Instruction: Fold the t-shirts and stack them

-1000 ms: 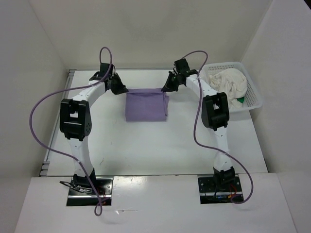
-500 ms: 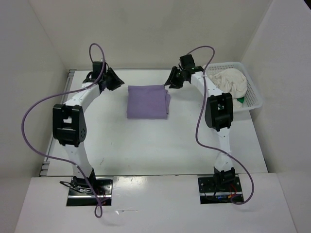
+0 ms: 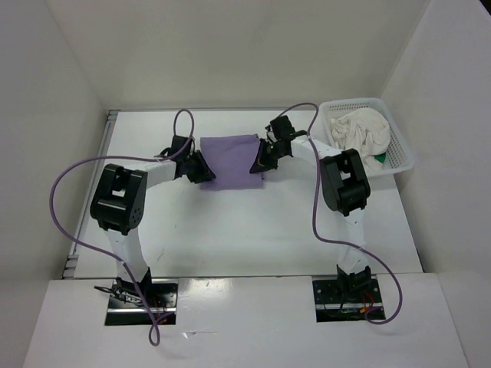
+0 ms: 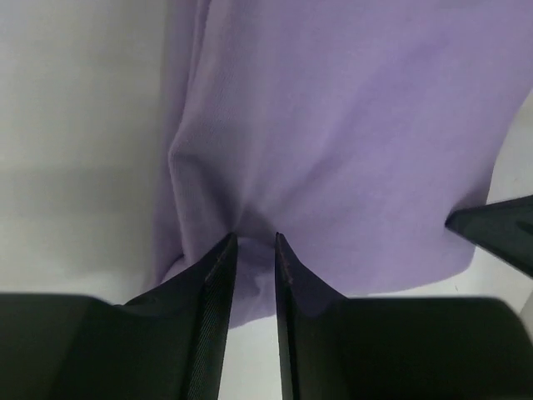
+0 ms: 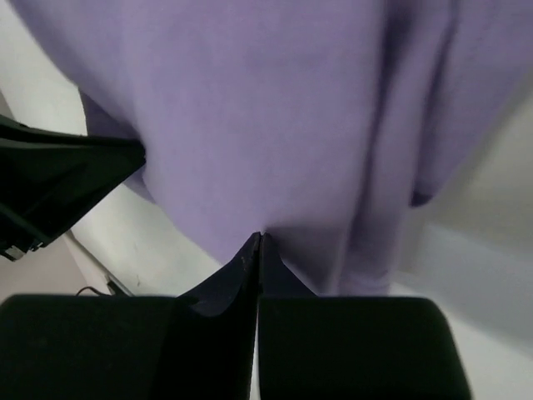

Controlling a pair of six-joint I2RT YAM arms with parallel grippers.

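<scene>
The lavender t-shirt (image 3: pixel 230 157) lies folded into a small rectangle at the middle back of the table. My left gripper (image 3: pixel 202 169) is at its near left edge and my right gripper (image 3: pixel 261 162) at its right edge. In the left wrist view the gripper (image 4: pixel 256 237) is nearly closed, with the lavender cloth (image 4: pixel 350 117) puckered between the tips. In the right wrist view the gripper (image 5: pixel 259 236) is pressed shut at the edge of the lavender cloth (image 5: pixel 250 108). The cream t-shirt (image 3: pixel 359 130) lies bunched in the basket with the green t-shirt (image 3: pixel 378 161) mostly hidden beneath it.
The white mesh basket (image 3: pixel 404 149) stands at the back right of the table. White walls close in the table (image 3: pixel 245 230) at the back and on both sides. Purple cables loop off both arms.
One second ago both grippers were at the shirt's far corners. They then drew outward off it, and now they have come down and closed on its near side edges.
</scene>
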